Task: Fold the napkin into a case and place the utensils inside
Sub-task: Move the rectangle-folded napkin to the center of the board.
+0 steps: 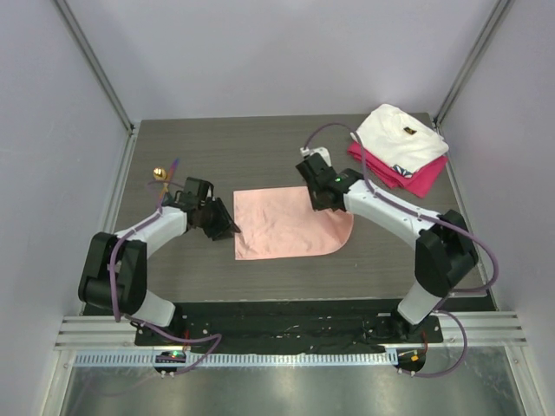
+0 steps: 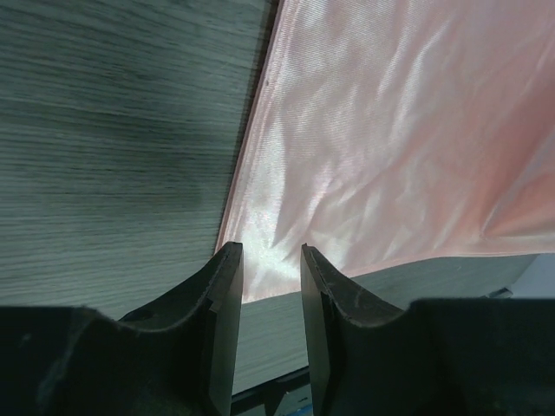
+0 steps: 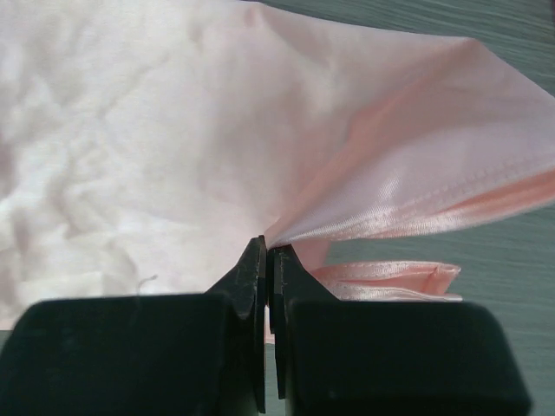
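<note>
Napkin point(image 1: 277, 230) folded in half, next fold only begun: right jaws pinch its lifted edge, left jaws parted at its corner; utensils point(image 1: 161, 176) lie untouched, upper left.

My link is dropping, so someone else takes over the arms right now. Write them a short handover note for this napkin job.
Right gripper: jaws shut on the napkin, pinching a lifted fold of cloth near its far right corner.
Left gripper: jaws open at the napkin's left edge, holding nothing.
Utensils: lying on the table at the far left, apart from the napkin, untouched.
Done: the napkin is folded in half and the next fold is started; most of the napkin lies flat.
Left: fold the napkin into a case, then place the utensils inside.
</note>
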